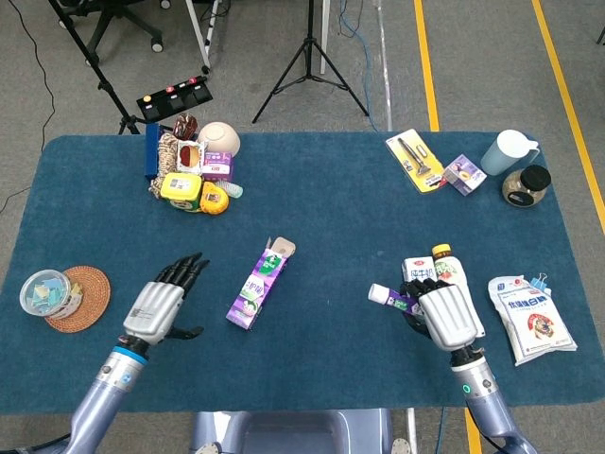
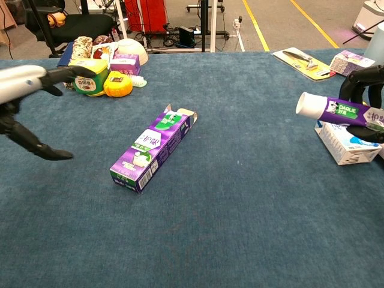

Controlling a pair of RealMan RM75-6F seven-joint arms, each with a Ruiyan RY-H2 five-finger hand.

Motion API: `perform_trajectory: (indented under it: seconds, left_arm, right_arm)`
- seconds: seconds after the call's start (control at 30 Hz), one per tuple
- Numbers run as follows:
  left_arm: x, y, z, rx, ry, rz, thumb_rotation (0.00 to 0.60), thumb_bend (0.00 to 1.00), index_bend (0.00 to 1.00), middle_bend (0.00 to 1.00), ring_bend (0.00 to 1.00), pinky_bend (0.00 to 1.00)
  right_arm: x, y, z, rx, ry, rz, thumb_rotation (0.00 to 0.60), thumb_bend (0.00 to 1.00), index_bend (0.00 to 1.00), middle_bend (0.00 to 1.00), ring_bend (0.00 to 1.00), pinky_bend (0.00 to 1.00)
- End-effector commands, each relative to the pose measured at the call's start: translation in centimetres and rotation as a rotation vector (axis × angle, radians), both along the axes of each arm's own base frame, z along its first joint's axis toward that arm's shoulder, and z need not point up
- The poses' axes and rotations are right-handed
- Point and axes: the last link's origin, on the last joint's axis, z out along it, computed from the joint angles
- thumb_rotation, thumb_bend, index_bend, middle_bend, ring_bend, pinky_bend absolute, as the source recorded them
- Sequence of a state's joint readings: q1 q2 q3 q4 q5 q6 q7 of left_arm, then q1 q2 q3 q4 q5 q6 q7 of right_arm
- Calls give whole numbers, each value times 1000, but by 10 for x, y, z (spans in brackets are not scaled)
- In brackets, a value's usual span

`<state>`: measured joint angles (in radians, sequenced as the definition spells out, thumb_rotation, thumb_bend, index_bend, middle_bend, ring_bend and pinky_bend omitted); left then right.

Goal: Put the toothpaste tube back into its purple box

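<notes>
I am holding my left hand (image 1: 161, 305) open, fingers spread, near the purple box (image 1: 257, 285). The box is lying flat on the blue cloth table (image 1: 331, 218), flap open at its far end. It is thin card, light, and I think it will slide or squash, so I should hold its long sides. My right hand (image 1: 444, 317) is gripping the toothpaste tube (image 2: 339, 110) by its soft body, white cap pointing left, well apart from the box.
</notes>
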<state>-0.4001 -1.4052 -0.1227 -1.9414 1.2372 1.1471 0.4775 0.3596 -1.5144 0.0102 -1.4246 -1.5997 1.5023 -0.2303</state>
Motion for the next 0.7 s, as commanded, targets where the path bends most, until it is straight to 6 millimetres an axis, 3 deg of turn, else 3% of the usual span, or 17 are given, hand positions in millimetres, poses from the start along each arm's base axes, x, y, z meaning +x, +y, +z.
perform_trajectory:
  seconds: [0.03, 0.37, 0.53, 0.7]
  left_arm:
    - [27, 1, -29, -15, 10, -20, 600, 59, 0, 0, 0, 122]
    - [55, 10, -78, -17, 65, -19, 600, 60, 0, 0, 0, 122]
    - [57, 13, -99, -30, 82, -4, 600, 59, 0, 0, 0, 127]
    - [53, 14, -106, -4, 115, -6, 600, 59, 0, 0, 0, 128]
  right_arm:
    - [0, 1, 3, -10, 2, 0, 600, 628, 558, 617, 591, 697]
    - [0, 3, 15, -27, -31, -13, 600, 629, 558, 616, 591, 697]
    - [0, 4, 19, -30, -44, -14, 600, 628, 558, 616, 591, 697]
    - [0, 4, 21, -29, -54, -15, 600, 628, 558, 617, 590, 697]
